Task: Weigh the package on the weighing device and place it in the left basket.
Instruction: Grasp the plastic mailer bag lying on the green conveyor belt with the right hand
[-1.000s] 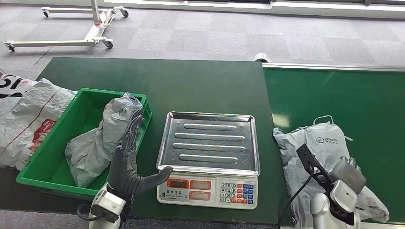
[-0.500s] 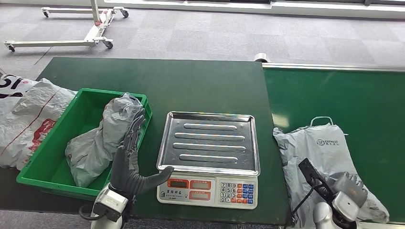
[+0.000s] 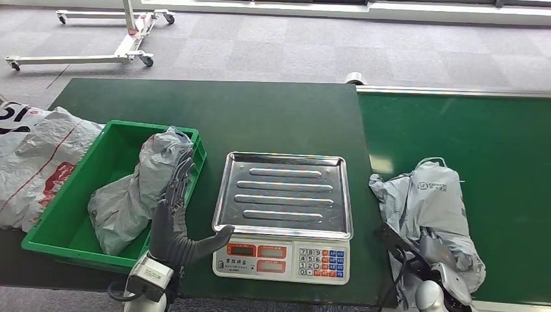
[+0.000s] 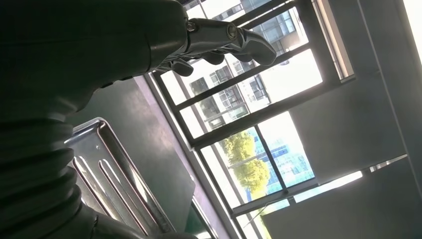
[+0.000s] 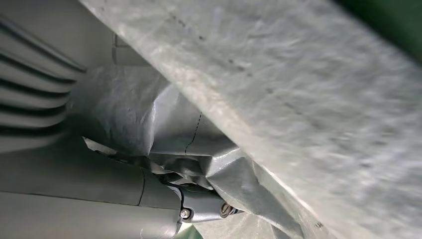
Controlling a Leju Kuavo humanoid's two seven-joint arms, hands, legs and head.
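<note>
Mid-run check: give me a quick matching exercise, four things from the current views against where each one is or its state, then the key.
Things:
1. grey package
2. scale tray
3. green basket
4. left hand

Places or states:
A. bare, nothing on it
B. on the belt right of the scale, bunched at the right hand
C. open, upright between basket and scale
D. holds a grey bag

Pairs: 1-B, 2-A, 3-D, 4-C

We see our left hand with fingers extended above the scale's steel tray, windows beyond.
</note>
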